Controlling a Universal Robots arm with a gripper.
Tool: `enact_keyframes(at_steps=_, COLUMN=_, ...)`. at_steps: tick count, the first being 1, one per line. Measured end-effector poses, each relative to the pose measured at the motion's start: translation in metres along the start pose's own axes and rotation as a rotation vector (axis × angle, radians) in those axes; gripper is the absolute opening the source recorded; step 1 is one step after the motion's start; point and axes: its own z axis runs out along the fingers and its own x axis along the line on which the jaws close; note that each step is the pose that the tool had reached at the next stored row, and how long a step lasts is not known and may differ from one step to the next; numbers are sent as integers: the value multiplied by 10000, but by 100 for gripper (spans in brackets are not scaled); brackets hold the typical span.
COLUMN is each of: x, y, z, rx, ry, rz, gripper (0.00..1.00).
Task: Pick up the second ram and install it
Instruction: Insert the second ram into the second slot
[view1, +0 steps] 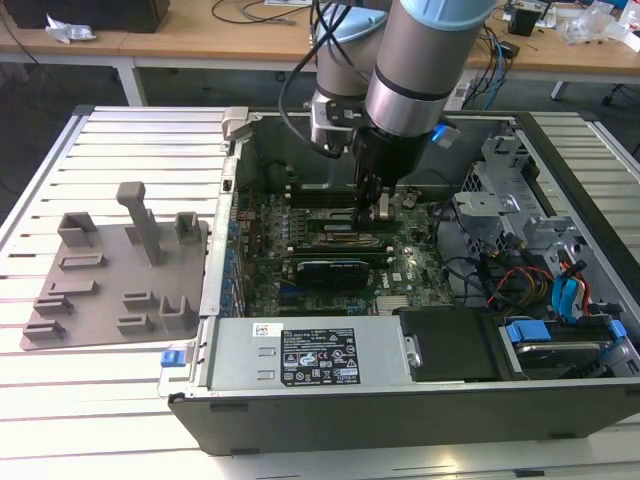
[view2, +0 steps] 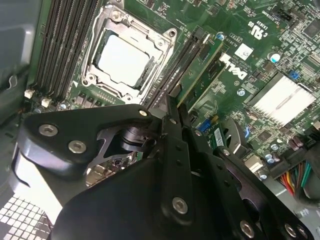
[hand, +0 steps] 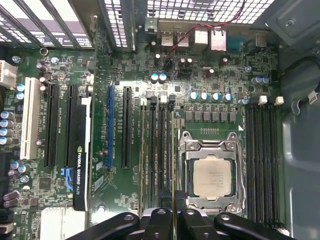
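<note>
The second ram (hand: 172, 160) is a thin green stick seen edge-on, standing upright along the memory slot nearest the processor socket (hand: 212, 172). My gripper (hand: 173, 216) is shut on one end of it, a black finger on each side. I cannot tell how deep it sits in the slot. In the exterior view my gripper (view1: 377, 212) reaches straight down onto the motherboard (view1: 330, 240) inside the open computer case. In the second wrist view the fingertips (view2: 172, 107) close at the end of the dark slots beside the socket (view2: 125, 55).
Another green stick (hand: 143, 150) stands in the slot farthest from the socket, also visible at an angle (view2: 202, 72). A black graphics card (hand: 80, 165) lies beyond it. A grey tray (view1: 110, 290) with blocks sits outside the case at the exterior view's left; cables (view1: 540, 280) at its right.
</note>
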Motion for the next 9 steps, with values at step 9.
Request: enact_keyframes(at_steps=9, x=29, y=87, z=158, rx=1, ry=31, rz=13, gripper=14)
